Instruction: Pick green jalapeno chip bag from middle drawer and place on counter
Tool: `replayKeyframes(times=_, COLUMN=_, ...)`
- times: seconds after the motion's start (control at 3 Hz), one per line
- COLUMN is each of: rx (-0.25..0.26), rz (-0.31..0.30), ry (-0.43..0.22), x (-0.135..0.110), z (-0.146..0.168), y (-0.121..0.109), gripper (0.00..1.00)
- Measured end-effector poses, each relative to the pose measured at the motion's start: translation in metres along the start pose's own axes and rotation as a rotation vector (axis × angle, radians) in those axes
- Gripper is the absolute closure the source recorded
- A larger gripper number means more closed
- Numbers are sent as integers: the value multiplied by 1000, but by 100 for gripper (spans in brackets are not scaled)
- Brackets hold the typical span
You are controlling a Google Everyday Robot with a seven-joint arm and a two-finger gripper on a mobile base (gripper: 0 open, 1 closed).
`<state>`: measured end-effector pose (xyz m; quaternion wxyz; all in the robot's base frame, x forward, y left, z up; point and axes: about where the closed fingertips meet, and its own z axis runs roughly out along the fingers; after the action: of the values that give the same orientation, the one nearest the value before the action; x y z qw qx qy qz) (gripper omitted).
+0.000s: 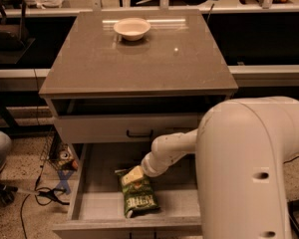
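The green jalapeno chip bag [136,193] lies flat on the floor of the open middle drawer [179,203], near its front, with white lettering facing up. My gripper [133,175] reaches down into the drawer from the right and sits over the bag's upper end, touching or nearly touching it. The white arm fills the right foreground and hides the drawer's right part. The counter [139,59] is the glossy grey-brown slab above.
A white bowl [132,28] stands at the back of the counter. A shut grey drawer front with a black handle [139,133] is just above the open drawer. Cables and clutter [50,188] lie on the floor to the left.
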<state>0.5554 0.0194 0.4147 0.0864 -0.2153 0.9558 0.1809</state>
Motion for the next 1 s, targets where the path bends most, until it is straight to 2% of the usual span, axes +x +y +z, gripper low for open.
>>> replayKeyframes(times=0.33, rx=3, rz=26, ry=5, x=-5, z=21, y=5, gripper=0)
replayKeyframes(times=0.67, rx=24, rz=44, ry=17, x=-4, z=38, y=14, gripper=17)
replayKeyframes(times=1.0, rx=33, rz=62, ry=27, x=1, z=50, y=20, gripper=41)
